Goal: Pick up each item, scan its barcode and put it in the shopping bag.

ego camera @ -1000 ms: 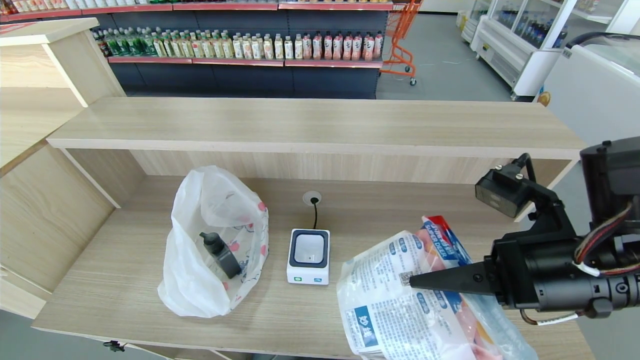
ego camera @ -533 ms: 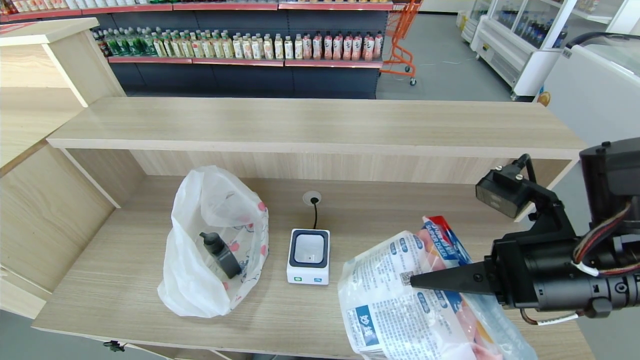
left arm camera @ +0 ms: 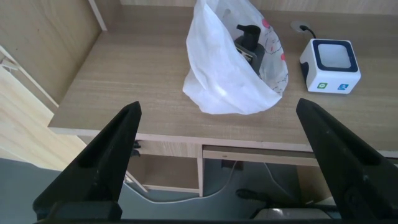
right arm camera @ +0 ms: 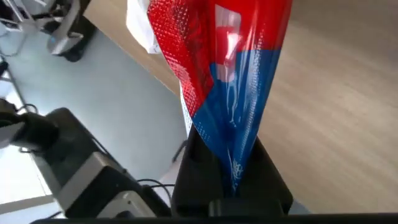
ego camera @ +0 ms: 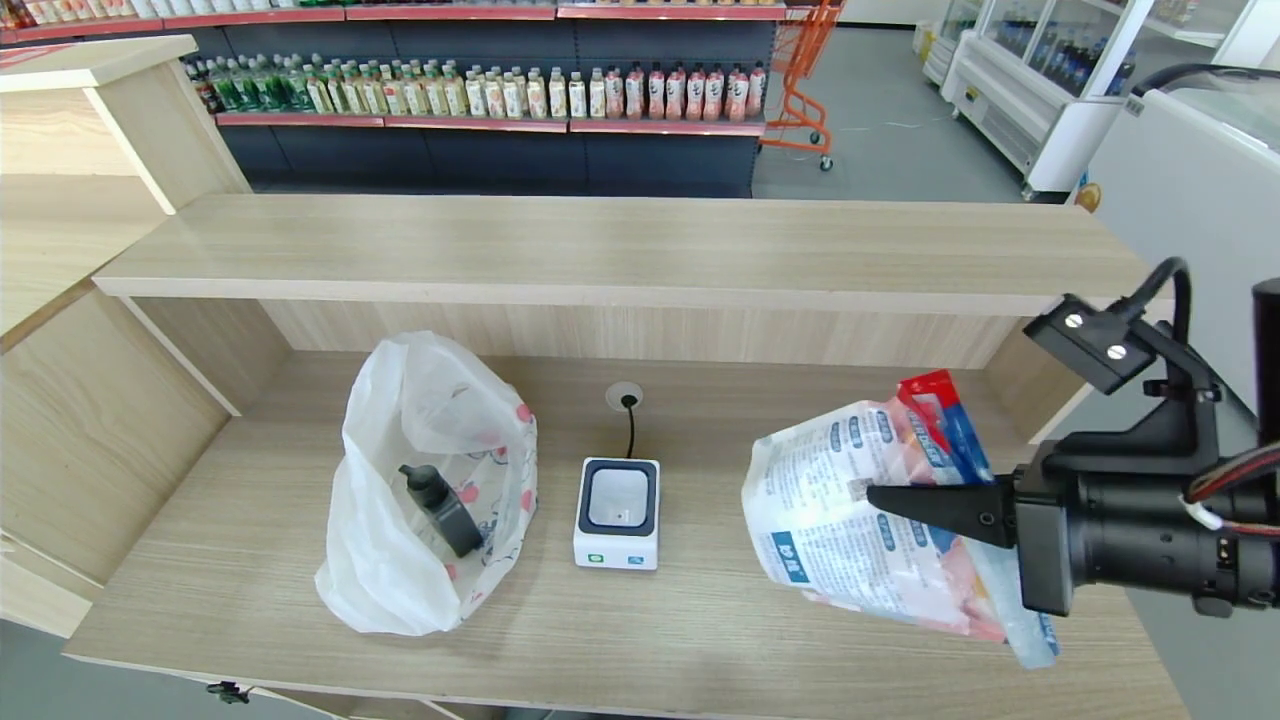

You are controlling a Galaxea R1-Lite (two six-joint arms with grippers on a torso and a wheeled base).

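My right fingers (ego camera: 940,508) clamped the packet (ego camera: 830,500) above the worktop (ego camera: 700,620), the scanner (ego camera: 617,510) lying to its left, toward the bag (ego camera: 385,570).

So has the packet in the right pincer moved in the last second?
Yes. The packet, held in the right pincer, has shifted to the robot's right, widening its gap from the fixed scanner.

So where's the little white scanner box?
In the head view, the scanner sits on the counter between the shopping bag, left, and the held packet, right.
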